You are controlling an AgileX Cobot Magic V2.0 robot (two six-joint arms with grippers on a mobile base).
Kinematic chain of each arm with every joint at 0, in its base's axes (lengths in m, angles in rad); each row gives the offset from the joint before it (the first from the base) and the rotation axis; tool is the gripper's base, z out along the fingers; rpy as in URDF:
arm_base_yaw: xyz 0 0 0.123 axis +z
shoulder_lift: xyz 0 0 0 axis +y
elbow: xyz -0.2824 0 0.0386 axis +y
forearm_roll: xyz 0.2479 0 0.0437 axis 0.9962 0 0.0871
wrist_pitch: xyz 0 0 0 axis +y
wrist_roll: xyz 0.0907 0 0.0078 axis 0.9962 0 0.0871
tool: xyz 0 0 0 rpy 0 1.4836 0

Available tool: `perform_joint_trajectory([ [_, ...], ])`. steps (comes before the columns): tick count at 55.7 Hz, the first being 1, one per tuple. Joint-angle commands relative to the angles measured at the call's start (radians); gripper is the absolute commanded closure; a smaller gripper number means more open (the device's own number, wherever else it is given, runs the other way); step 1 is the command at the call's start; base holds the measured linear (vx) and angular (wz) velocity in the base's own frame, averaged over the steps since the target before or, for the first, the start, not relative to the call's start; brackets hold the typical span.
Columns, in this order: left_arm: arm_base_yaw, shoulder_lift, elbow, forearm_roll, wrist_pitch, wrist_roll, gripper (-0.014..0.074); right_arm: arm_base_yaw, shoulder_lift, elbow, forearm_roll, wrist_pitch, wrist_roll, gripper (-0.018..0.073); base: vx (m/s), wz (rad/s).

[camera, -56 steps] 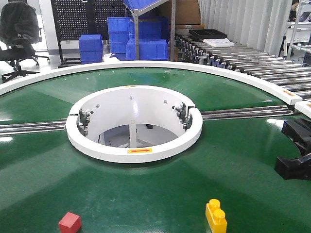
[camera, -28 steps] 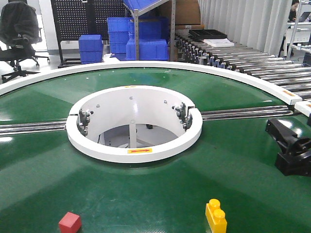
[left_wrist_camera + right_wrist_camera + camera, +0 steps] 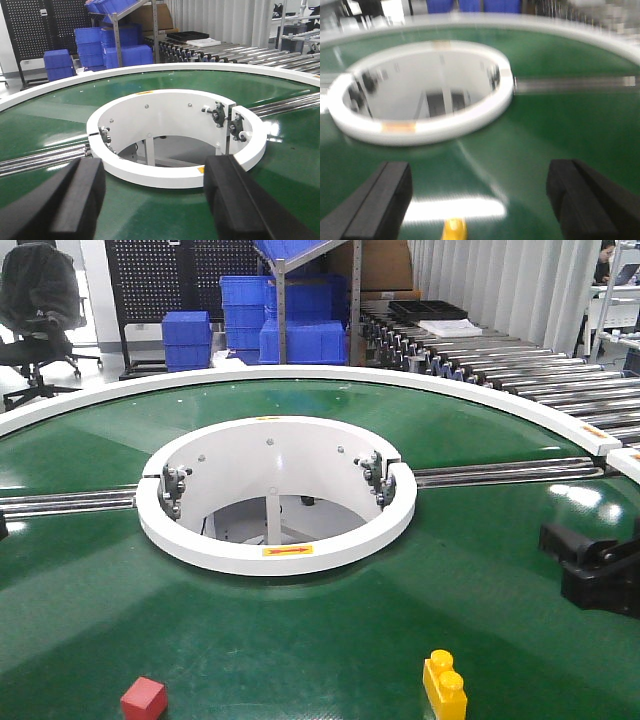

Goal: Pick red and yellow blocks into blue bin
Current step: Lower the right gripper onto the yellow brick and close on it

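Observation:
The red cube (image 3: 144,697) and the yellow studded brick (image 3: 444,684) lie on the green turntable (image 3: 480,590) near the front edge, red to the left, yellow to the right. My right gripper (image 3: 592,565) is open at the right edge, up and right of the yellow brick. In the blurred right wrist view its fingers stand wide apart (image 3: 477,192) with the yellow brick (image 3: 454,230) at the bottom between them. My left gripper (image 3: 155,195) is open and empty over bare green surface in front of the white ring. The smooth-walled blue bin is out of view.
A white ring (image 3: 275,490) surrounds the round opening in the turntable's middle. Metal rails (image 3: 505,473) run left and right from it. Ribbed blue crates (image 3: 245,315), a pegboard and a roller conveyor (image 3: 520,365) stand behind. An office chair (image 3: 35,310) is at far left.
My right gripper has moved left and downward over the turntable, toward the yellow brick. The blocks have not moved.

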Motion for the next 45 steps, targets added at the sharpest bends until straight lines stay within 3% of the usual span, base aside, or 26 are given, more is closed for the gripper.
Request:
perform_joint_trajectory([
  [1, -0.008, -0.005, -0.039, -0.002, -0.075, -0.002, 0.0045, -0.006, 0.061, -0.112, 0.02, 0.098, -0.059, -0.0022, 0.0, 0.0],
  [9, -0.008, -0.005, -0.039, -0.002, -0.06, -0.002, 0.0045, 0.058, 0.209, -0.221, 0.126, 0.241, -0.186, -0.0022, 0.0, 0.0],
  [16, -0.008, -0.005, -0.039, -0.002, -0.033, -0.002, 0.0045, 0.102, 0.344, -0.287, 0.131, 0.295, -0.14, -0.0022, 0.0, 0.0],
  [45, -0.008, -0.005, -0.039, -0.002, 0.015, -0.002, 0.0045, 0.101, 0.744, -0.405, 0.092, 0.273, -0.068, -0.0022, 0.0, 0.0],
])
